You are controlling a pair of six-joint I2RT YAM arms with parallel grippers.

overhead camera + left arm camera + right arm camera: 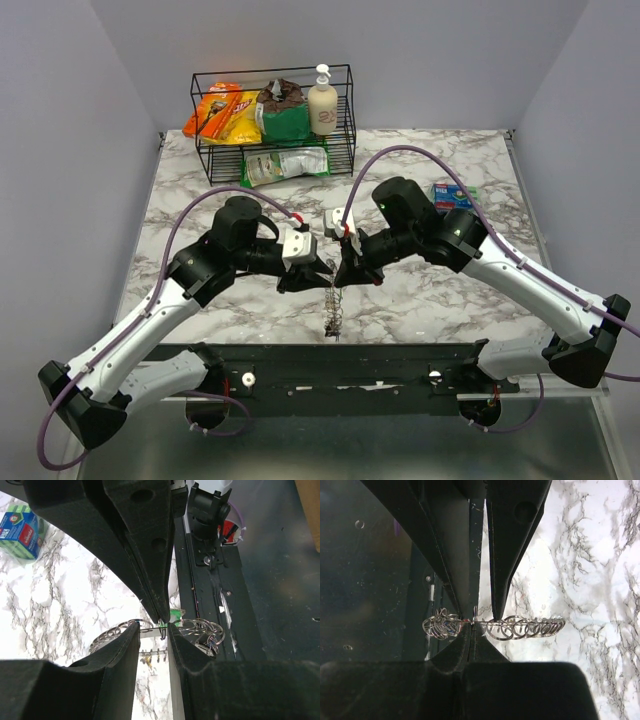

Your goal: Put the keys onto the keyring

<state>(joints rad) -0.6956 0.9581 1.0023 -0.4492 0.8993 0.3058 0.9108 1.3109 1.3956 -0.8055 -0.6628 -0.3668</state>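
The keyring [334, 305] appears as a thin grey metal strip strung with many small split rings, hanging between the two grippers over the table's near middle. My left gripper [322, 268] has its jaws a finger-width apart, and the strip [152, 634] spans the gap and touches both pads. My right gripper [472, 625] is shut, its tips pinching the strip's thin edge [485, 623] beside a small upright ring. Its fingers [150, 555] reach down in the left wrist view. A green key head [176, 616] shows beside them. Coloured bits sit in the ring bunch [441, 627]. The other keys are hidden.
A black wire basket [350, 110] at the back holds snack bags and a soap bottle, with a green packet [285, 163] in front. A blue-green sponge pack [453, 195] lies at the right. The black mounting rail [330, 365] runs along the near edge.
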